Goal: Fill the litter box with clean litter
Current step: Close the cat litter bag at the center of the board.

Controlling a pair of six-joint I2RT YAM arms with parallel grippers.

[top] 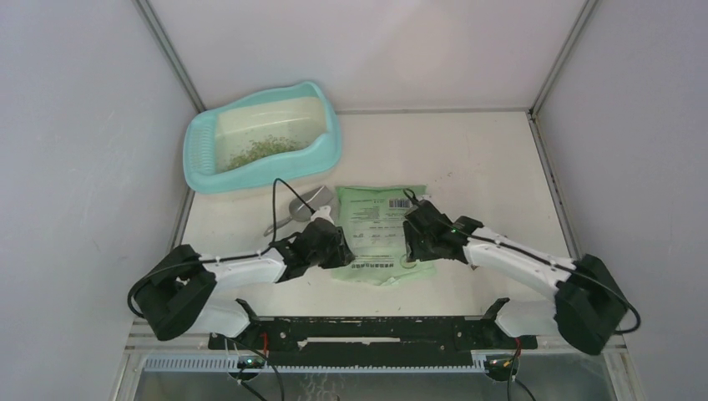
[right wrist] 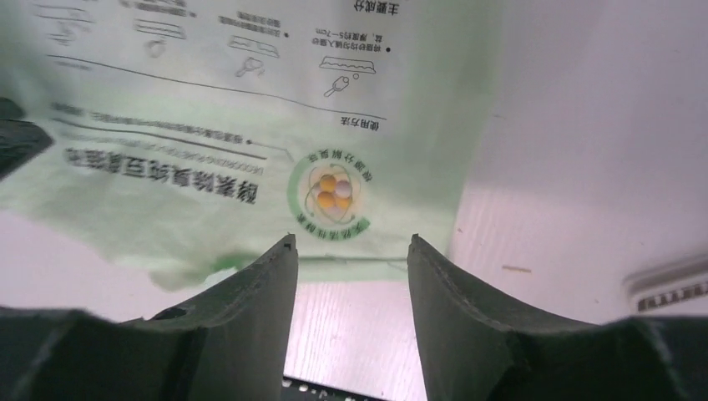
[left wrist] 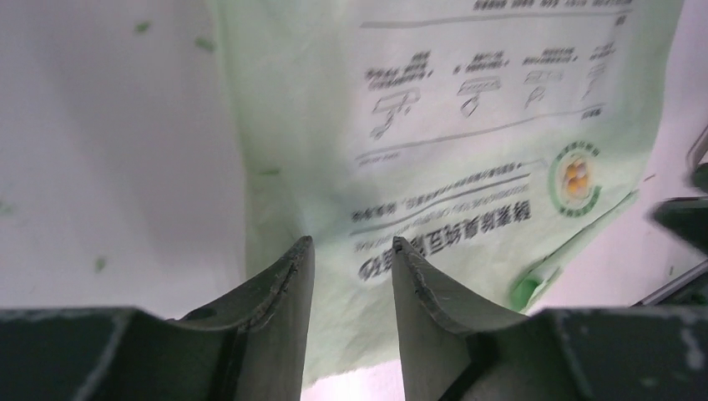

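Note:
The turquoise litter box stands at the far left of the table, with a thin patch of green-beige litter on its cream floor. A flat green printed bag lies in the middle. My left gripper is at the bag's left edge. In the left wrist view the left gripper is open, hovering over the bag. My right gripper is over the bag's right near corner. In the right wrist view the right gripper is open above the near edge of the bag, with nothing between the fingers.
A grey metal scoop lies between the litter box and the bag, just behind my left gripper. A few stray granules dot the white table. Grey walls close in on both sides and behind.

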